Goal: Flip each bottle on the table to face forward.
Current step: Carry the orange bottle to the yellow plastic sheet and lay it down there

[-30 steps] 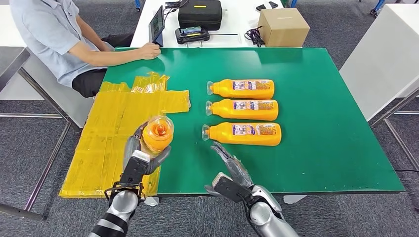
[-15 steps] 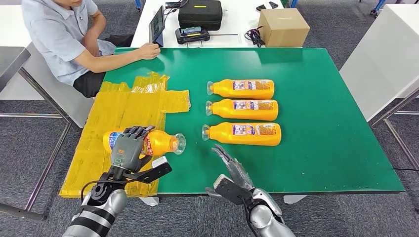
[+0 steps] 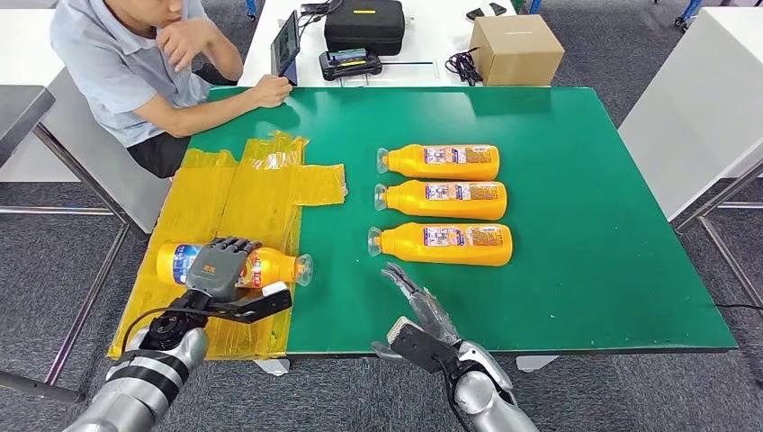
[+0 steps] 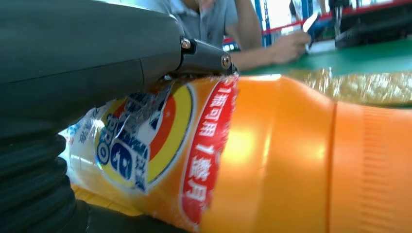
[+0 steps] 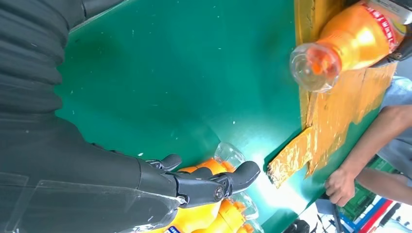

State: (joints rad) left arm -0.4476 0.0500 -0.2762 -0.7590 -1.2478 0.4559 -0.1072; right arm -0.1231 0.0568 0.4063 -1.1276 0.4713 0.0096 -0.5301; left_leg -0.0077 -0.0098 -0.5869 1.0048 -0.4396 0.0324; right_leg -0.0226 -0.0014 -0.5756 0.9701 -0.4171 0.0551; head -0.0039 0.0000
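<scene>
Head view: held orange bottle lying on its side over the yellow sheeting at 8 o'clock on the green table, clear cap end pointing toward 3 o'clock, base toward 9 o'clock. Gripped by left hand from the near side, dark fingers wrapped over the labelled middle, thumb stretched out below toward the table's near edge. Whether the bottle touches the sheeting cannot be told.

Left wrist view: same bottle's label up close, red band with white characters and blue-yellow emblem; smooth orange shoulder beside it; dark finger pressed across the upper side of the bottle.

Right wrist view: clear cap of the held bottle seen end-on, hanging just past the sheeting's edge over green surface.

Three orange bottles lying on their sides near table centre, parallel, caps toward 9 o'clock, printed labels up: far bottle, middle bottle, near bottle.

Right hand at 6 o'clock, just short of the near bottle, fingers extended and spread, holding nothing, apart from the bottle.

Person seated at 10 o'clock, one hand resting at the table's far edge. Cardboard box and black case on the white table beyond.
</scene>
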